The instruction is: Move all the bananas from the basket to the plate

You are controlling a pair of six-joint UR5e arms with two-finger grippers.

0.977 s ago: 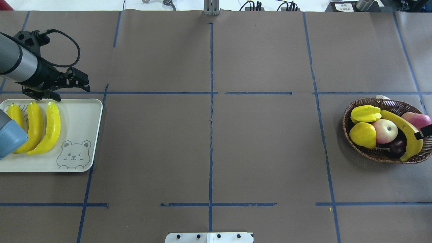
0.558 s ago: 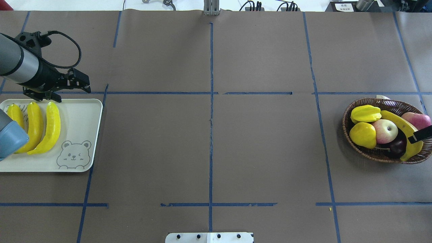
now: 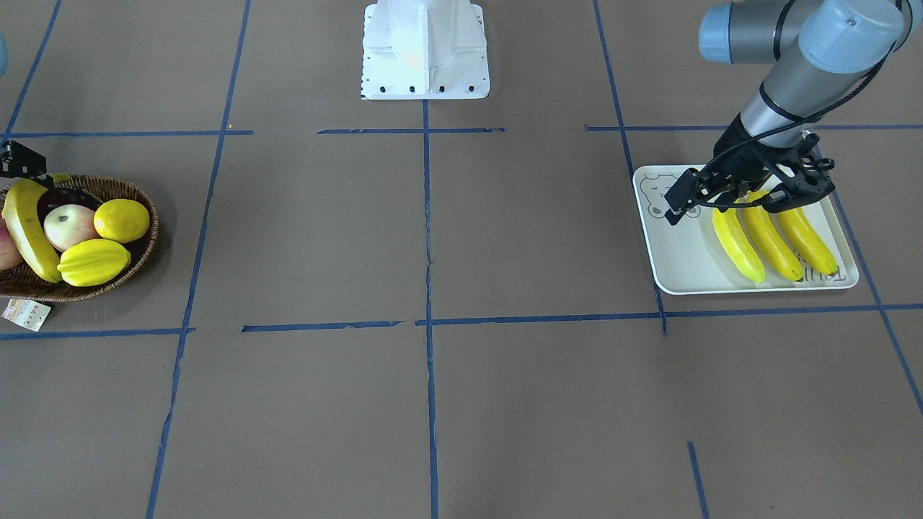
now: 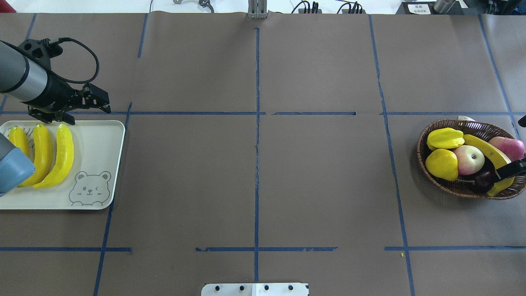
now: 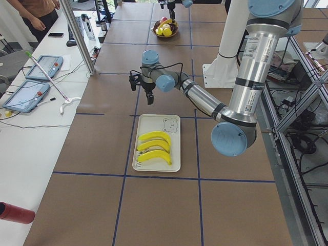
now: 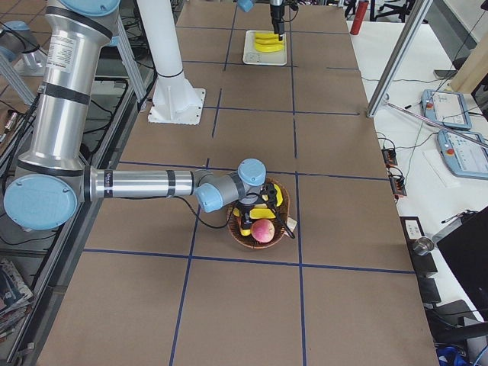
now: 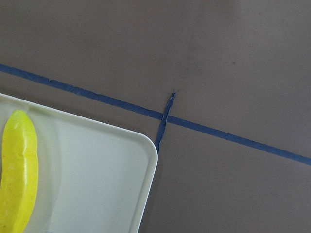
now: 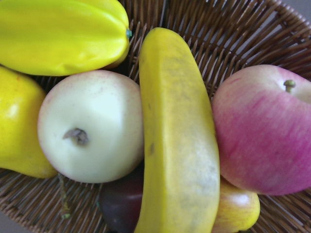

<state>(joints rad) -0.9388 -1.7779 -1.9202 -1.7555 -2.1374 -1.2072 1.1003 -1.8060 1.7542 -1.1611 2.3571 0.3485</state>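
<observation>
Three bananas (image 4: 41, 154) lie side by side on the white bear plate (image 4: 96, 144). My left gripper (image 4: 55, 119) hangs open and empty just above their far ends, over the plate's far edge; it also shows in the front view (image 3: 753, 205). The fourth banana (image 4: 485, 150) lies slantwise in the wicker basket (image 4: 420, 148) among other fruit. My right gripper (image 4: 511, 172) comes in from the right edge, open, low over that banana. One of its fingers (image 4: 511, 169) crosses the banana's near end. The right wrist view shows the banana (image 8: 177, 136) close up, with no finger on it.
The basket also holds a starfruit (image 4: 444, 138), a lemon (image 4: 441, 164), a pale apple (image 4: 470, 159), a red apple (image 8: 262, 131) and a dark plum (image 4: 483, 179). Blue tape lines cross the brown table. The robot base (image 3: 425, 50) stands mid-table on the robot's side.
The right gripper's finger has slid along the basket banana toward its near end. The left gripper has barely moved above the plate.
</observation>
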